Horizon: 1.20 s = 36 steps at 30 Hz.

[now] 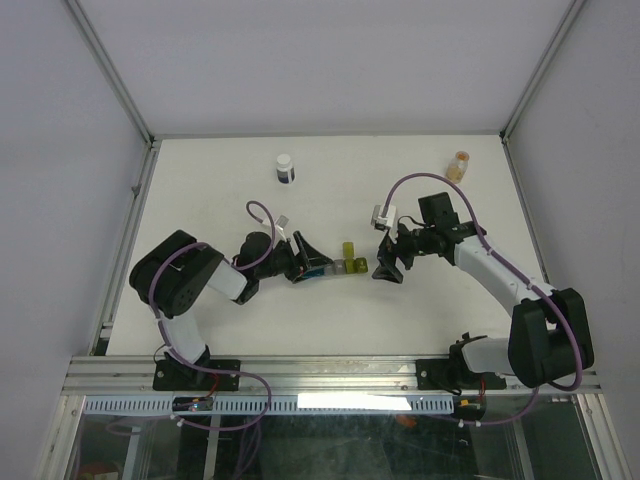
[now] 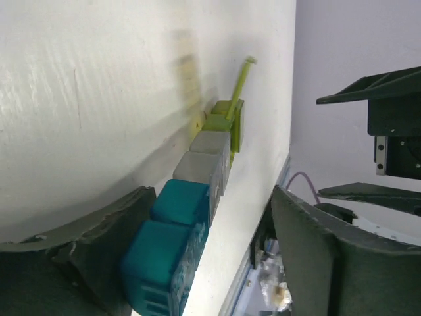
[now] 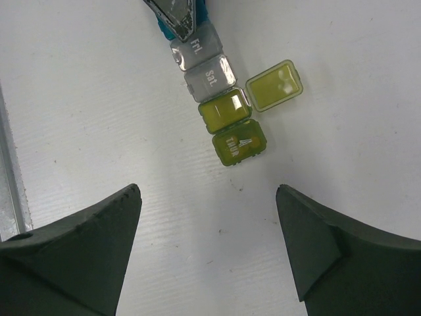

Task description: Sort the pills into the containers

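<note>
Six joined cubes, the containers (image 1: pixel 338 266), lie mid-frame in the top view, long axis left-right, blue end at the left gripper (image 1: pixel 303 262), yellow-green end just beside the right gripper (image 1: pixel 388 264). Left wrist: blue end sits between my parted, unclamped jaws. Right wrist: jaws wide, empty; strip ahead at upper centre, one lid (image 3: pixel 275 85) open, no pills visible.

Containers (image 2: pixel 179 203) between parted left end effector (image 2: pixel 214 193)
</note>
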Available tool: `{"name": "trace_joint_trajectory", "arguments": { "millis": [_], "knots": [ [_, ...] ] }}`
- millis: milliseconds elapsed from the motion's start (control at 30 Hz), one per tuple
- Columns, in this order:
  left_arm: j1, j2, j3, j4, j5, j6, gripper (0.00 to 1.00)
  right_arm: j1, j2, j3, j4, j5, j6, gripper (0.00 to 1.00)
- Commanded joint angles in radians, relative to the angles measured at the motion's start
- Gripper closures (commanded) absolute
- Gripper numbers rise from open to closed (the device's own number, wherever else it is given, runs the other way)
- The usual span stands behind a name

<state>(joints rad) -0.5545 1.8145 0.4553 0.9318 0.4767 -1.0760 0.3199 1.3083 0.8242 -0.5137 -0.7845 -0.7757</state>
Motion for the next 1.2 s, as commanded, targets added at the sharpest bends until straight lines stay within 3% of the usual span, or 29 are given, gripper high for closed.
{"name": "trace_joint_trajectory", "arguments": {
  "millis": [0, 100, 367, 667, 833, 967, 1167],
  "knots": [
    [0.013, -0.098, 0.022, -0.172, -0.11, 0.124, 0.2, -0.001, -0.01, 0.019, 0.017, 0.002, 0.009, 0.14],
    [0.017, -0.166, 0.02, -0.311, -0.19, 0.199, 0.12, -0.002, -0.012, 0.02, 0.015, 0.005, 0.012, 0.14],
    [0.018, -0.321, 0.007, -0.57, -0.395, 0.327, 0.05, -0.045, -0.029, 0.028, 0.015, 0.001, 0.028, 0.14],
    [0.018, -0.669, -0.061, -0.679, -0.576, 0.461, 0.01, -0.207, -0.07, 0.045, 0.064, -0.023, 0.126, 0.14],
    [0.019, -0.862, -0.108, -0.62, -0.555, 0.517, 0.01, -0.353, -0.121, 0.058, 0.205, 0.059, 0.256, 0.11],
    [0.019, -0.977, -0.125, -0.579, -0.474, 0.533, 0.01, -0.433, -0.094, 0.14, 0.321, 0.19, 0.351, 0.01],
    [0.019, -1.036, -0.147, -0.604, -0.418, 0.54, 0.01, -0.5, 0.188, 0.454, 0.244, 0.26, 0.42, 0.01]
  ]
}}
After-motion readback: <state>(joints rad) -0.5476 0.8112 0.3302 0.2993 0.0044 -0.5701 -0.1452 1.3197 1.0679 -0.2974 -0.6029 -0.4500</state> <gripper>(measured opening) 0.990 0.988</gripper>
